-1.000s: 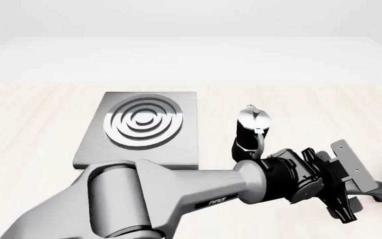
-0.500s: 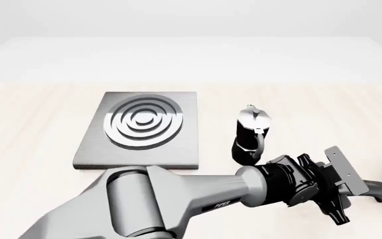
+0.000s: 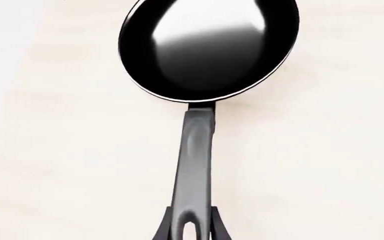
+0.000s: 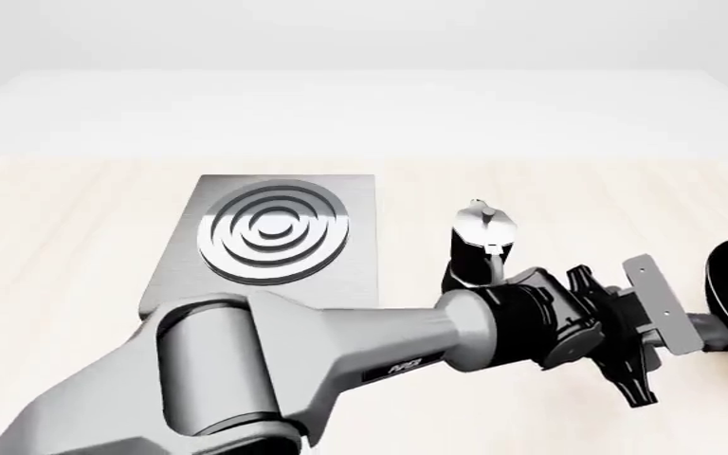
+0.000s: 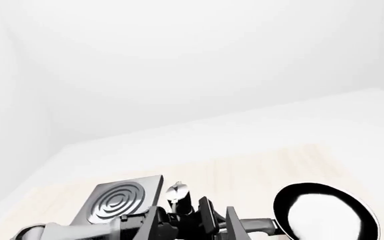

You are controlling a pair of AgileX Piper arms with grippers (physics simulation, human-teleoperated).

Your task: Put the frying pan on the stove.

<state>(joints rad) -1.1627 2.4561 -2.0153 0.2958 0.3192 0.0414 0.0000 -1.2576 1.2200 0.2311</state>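
The left gripper, closed on the frying pan handle, has lifted it; the stove waits at nine o'clock.

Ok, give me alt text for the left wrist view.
A black frying pan is held above a pale wooden table, its long grey handle running toward the camera, where the left gripper closes around the handle's end.

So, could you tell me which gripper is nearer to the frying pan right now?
Left. The left gripper is closed around the end of the frying pan handle, while the right gripper shows only its fingertips in its own view; its camera looks from well above.
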